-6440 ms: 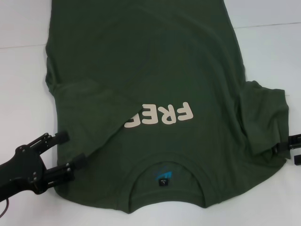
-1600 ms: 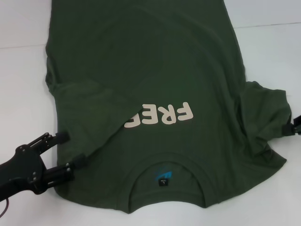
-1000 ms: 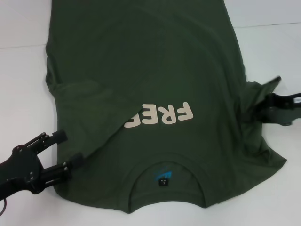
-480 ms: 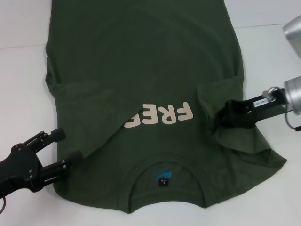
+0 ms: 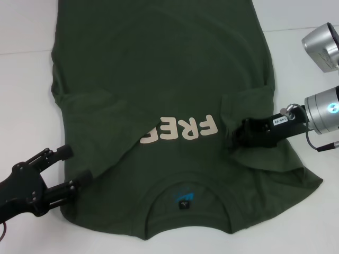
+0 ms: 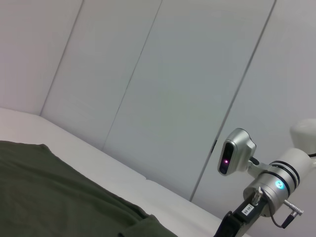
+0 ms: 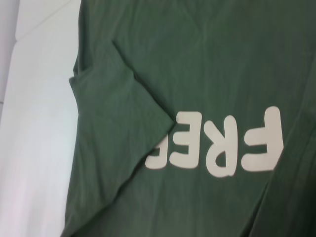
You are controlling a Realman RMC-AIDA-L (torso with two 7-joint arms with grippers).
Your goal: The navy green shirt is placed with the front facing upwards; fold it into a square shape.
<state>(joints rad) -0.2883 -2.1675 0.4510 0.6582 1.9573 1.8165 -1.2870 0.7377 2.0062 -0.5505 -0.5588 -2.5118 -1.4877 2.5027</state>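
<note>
Two grippers: my right gripper (image 5: 230,138) is clamped on the dark olive-green cotton T-shirt's (image 5: 159,69) sleeve, over the chest; left gripper (image 5: 77,166), fingers apart, by the shirt's edge.

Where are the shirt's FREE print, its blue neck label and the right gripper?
FREE print (image 5: 183,130), head view, on the letter R.
blue neck label (image 5: 183,197), head view, label's middle inside the collar.
right gripper (image 5: 232,135), head view, fingertips at the folded-in sleeve.

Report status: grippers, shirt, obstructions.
Right gripper over the shirt beside the print, pinching the right sleeve inward. Left gripper open at the near left edge. Left sleeve folded in. No obstructions.
</note>
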